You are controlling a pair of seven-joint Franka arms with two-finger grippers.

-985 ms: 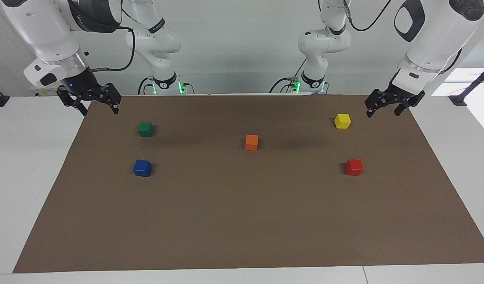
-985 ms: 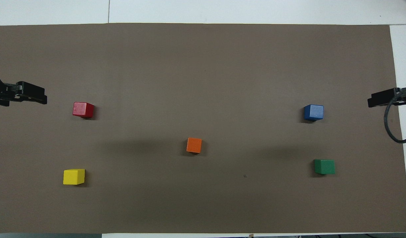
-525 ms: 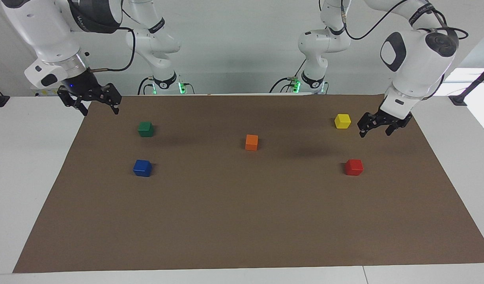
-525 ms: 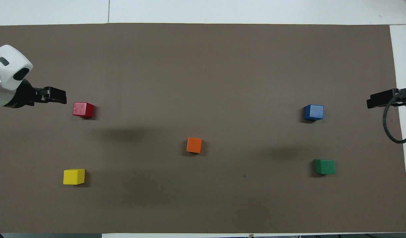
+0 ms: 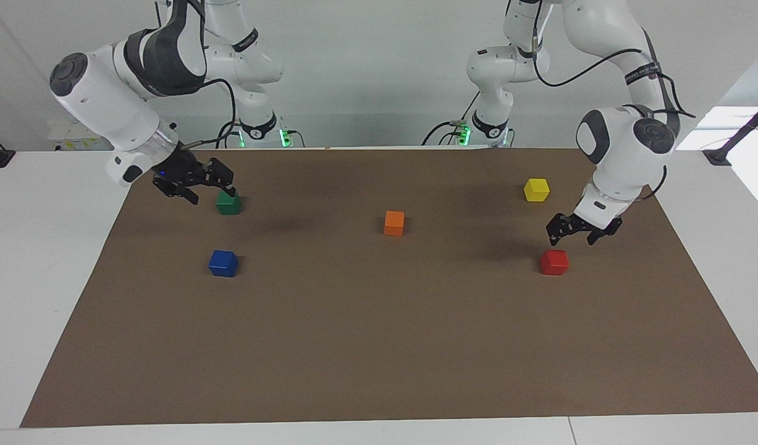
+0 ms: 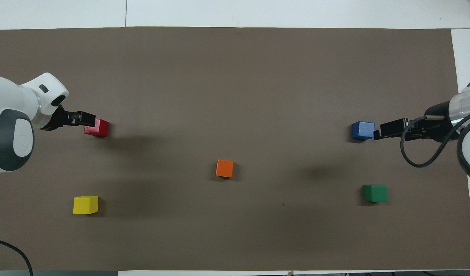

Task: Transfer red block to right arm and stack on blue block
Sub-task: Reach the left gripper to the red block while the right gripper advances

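Sitting flat on the brown mat (image 5: 379,346) toward the left arm's end of the table, the red block (image 5: 554,262) lies farther from the robots than the orange block (image 5: 394,223), which marks the mat's middle. Above the red block hangs the left gripper (image 5: 575,232), not touching it, its fingers spread apart. Toward the right arm's end from the orange block, the blue block (image 5: 223,263) rests farther from the robots and the green block (image 5: 228,202) nearer, the right gripper (image 5: 210,186) hanging with parted fingers over the mat beside the blue one, while the yellow block (image 5: 536,190) lies nearer the robots than the red.
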